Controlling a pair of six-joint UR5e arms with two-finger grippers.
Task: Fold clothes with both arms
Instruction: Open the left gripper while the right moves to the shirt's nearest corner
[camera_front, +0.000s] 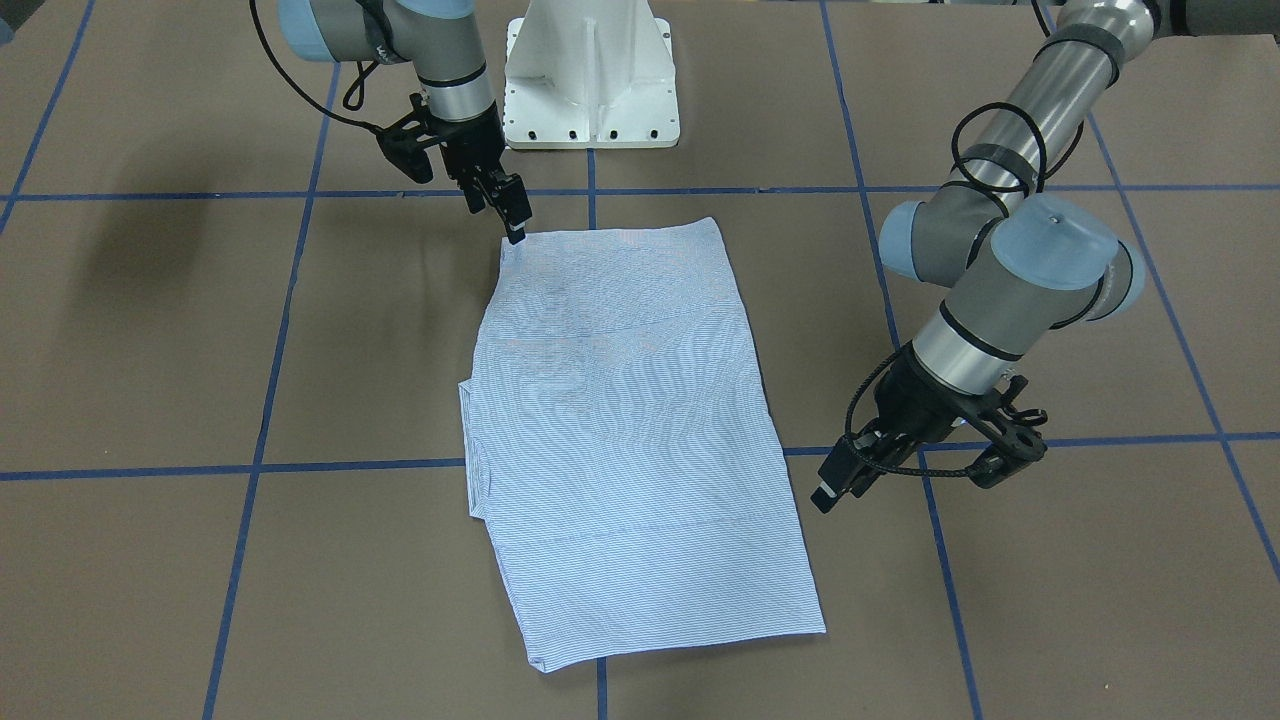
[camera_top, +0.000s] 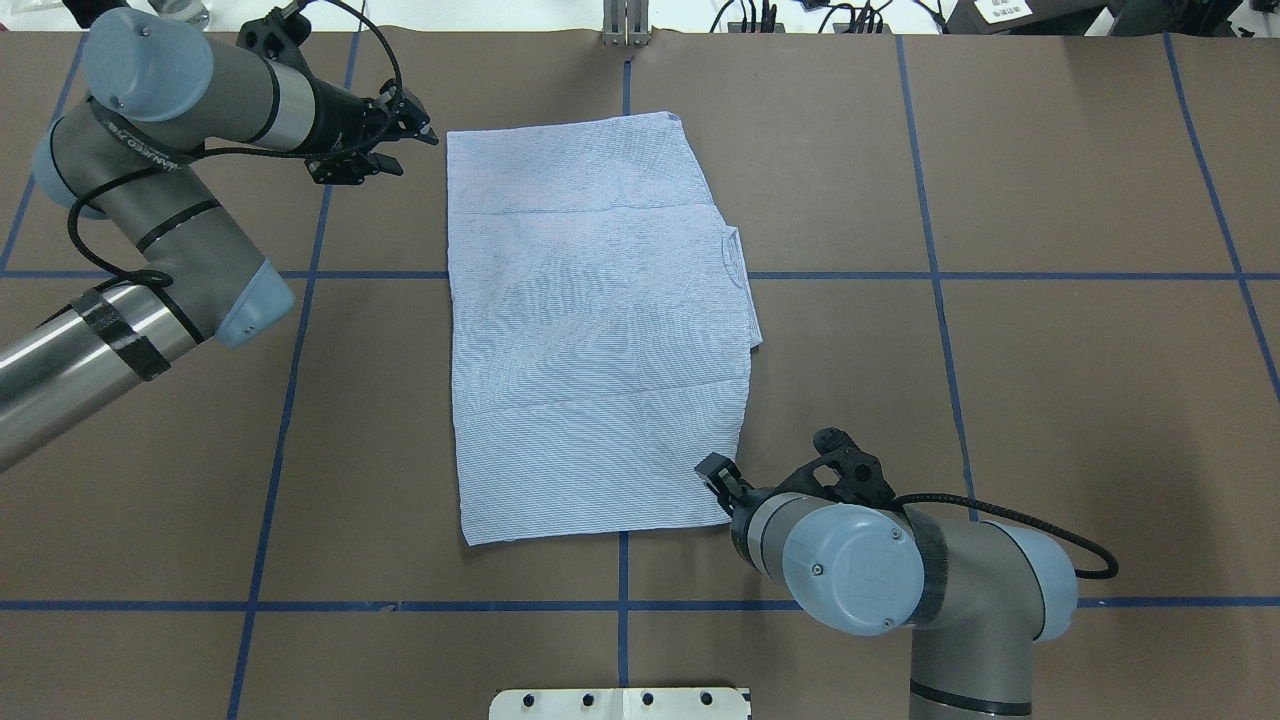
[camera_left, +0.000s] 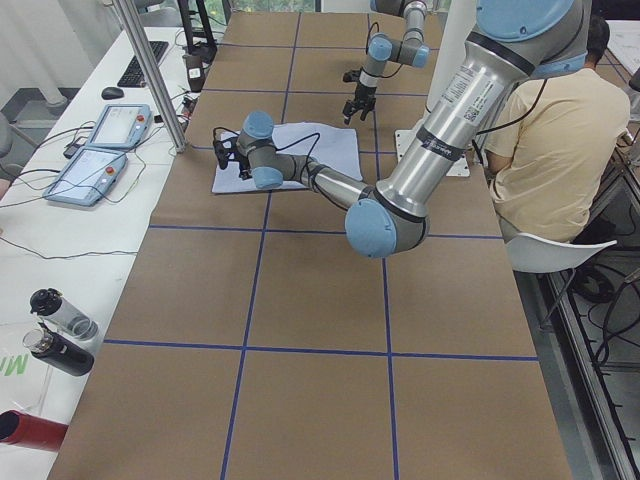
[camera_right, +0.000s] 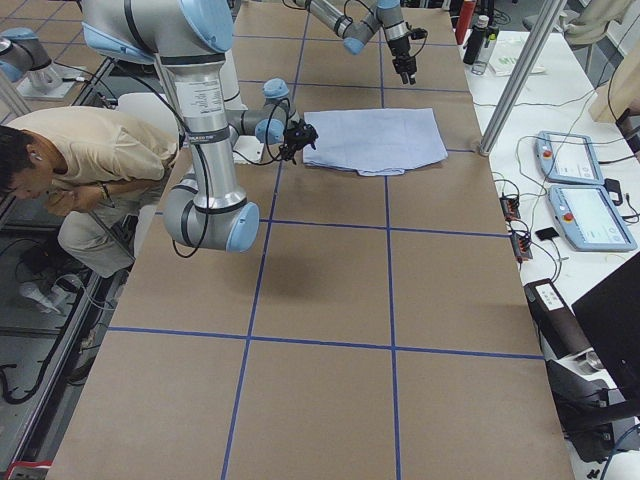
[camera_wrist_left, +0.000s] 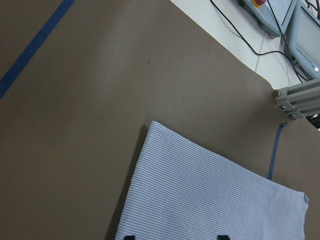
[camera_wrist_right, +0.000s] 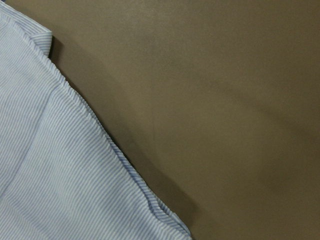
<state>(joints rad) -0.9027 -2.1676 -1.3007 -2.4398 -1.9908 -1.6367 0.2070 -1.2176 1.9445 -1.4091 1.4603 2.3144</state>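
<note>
The light blue-and-white striped shirt lies flat, folded into a long rectangle in the middle of the table; it also shows in the front view. My left gripper is open and empty. It hovers just off the shirt's far left corner, clear of the cloth. My right gripper sits at the shirt's near right corner, its tip at the cloth's edge. Its fingers look apart and hold nothing. The right wrist view shows only the shirt's edge and bare table.
The white pedestal base stands at the robot's side of the table. Blue tape lines grid the brown tabletop. An aluminium post stands at the far edge. A seated person is beside the robot.
</note>
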